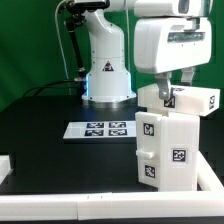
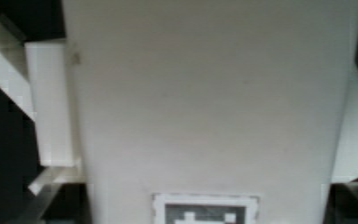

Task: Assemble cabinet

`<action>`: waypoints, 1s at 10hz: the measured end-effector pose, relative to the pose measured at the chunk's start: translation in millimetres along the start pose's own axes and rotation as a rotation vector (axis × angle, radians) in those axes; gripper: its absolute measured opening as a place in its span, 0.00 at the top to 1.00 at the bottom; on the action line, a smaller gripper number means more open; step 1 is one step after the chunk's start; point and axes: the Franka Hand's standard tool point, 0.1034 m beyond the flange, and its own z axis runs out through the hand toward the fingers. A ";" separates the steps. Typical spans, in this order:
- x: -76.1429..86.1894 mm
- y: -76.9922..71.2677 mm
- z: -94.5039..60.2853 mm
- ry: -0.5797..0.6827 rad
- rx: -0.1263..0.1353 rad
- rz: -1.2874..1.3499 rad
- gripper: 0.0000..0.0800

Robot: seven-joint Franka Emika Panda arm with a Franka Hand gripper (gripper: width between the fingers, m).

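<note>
I am viewing the scene through two cameras. In the exterior view, the large white thin-walled cabinet box (image 1: 166, 148) is standing upright on the black tabletop (image 1: 50, 150) toward the exterior view's right, showing three square black-and-white marker tags on its front faces. A smaller white tagged block (image 1: 188, 99) is lying across the top of the box, carrying tags of its own, and one end is jutting past the box toward the exterior view's right. The white two-finger gripper (image 1: 168, 92) is reaching down from the bulky white wrist housing (image 1: 168, 42) to this block; its dark fingers (image 1: 164, 88) are meeting the block's upper edge, and they are pinching it. Behind, the white robot arm base (image 1: 106, 62) is standing on a disc, with blue light glowing on the base's sides. The flat white marker board (image 1: 100, 128), printed with four tags, is lying on the table between the base and the box. The tags carry patterns only; I am reading no lettering or brand anywhere. In the wrist view, a broad white panel face (image 2: 202, 100) is filling most of the picture, with part of one marker tag (image 2: 208, 211) showing at its edge.
</note>
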 end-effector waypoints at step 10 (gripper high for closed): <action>0.1 -4.6 -0.8 0.023 0.029 0.900 0.31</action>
